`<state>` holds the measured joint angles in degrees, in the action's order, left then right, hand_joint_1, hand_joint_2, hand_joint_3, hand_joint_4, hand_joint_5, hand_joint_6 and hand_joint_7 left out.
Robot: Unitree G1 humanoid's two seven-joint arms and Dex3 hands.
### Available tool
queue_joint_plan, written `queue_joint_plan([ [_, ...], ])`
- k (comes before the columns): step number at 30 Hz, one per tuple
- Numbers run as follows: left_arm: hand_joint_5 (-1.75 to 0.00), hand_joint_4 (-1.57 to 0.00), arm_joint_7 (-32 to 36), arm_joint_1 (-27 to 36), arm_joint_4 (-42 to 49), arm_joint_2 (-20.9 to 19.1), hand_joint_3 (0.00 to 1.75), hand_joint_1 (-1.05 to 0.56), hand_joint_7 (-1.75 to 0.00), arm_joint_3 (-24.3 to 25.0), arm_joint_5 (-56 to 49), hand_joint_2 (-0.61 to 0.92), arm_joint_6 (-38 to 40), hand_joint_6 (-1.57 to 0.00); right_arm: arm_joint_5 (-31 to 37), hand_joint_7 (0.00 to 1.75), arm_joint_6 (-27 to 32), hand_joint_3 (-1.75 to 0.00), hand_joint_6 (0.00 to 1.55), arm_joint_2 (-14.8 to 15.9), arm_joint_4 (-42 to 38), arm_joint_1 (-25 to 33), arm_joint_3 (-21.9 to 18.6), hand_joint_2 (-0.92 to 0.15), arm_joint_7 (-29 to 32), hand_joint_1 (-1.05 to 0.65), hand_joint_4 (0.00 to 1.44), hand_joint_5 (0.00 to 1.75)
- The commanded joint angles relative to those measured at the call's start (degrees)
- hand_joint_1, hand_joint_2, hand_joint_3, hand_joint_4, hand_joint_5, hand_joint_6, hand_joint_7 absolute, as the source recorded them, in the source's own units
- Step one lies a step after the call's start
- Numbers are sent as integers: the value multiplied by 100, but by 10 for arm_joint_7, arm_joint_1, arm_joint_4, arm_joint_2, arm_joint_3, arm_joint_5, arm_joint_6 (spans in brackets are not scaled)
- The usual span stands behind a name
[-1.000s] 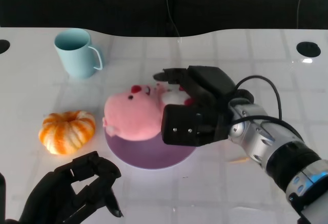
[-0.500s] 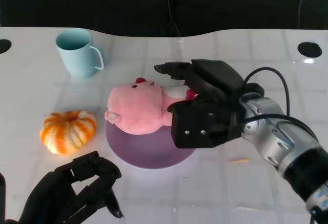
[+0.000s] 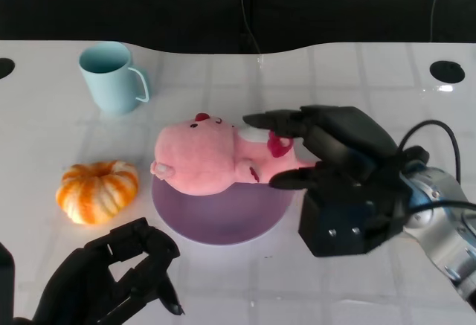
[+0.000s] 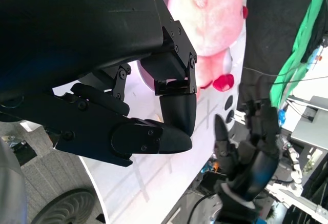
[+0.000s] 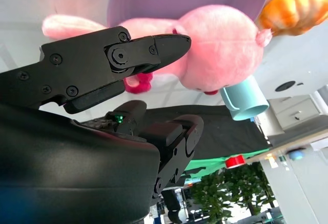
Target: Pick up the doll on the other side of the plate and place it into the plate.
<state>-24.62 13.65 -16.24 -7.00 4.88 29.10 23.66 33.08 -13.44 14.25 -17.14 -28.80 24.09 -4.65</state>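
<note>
Two hands seen. Doll [image 3: 212, 163] laid on far rim of plate [image 3: 223, 217], head over left part, legs poking off toward right hand [image 3: 335, 169]. Right hand spread wide, nothing held; fingers close to doll's legs, touch maybe gone, hard to tell. Left hand [image 3: 111, 280] curled in near table edge, nothing held. Step judged: letting go. Next: right hand to be pulled clear without doll being dragged off plate.
</note>
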Motion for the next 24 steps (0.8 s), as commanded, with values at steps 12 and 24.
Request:
queue_joint_plan([
  [12,-174,-67,10,5,-24,-13,67,-45,-141,9,14,78,21,-63,-86,22,-110,-5,108,42,102,166,-85,-92,12,-12,80,104],
  [24,-175,-68,6,7,-23,-13,73,-43,-149,8,12,75,10,-57,-136,113,-12,-114,83,39,264,295,-127,-43,-45,-4,73,159],
])
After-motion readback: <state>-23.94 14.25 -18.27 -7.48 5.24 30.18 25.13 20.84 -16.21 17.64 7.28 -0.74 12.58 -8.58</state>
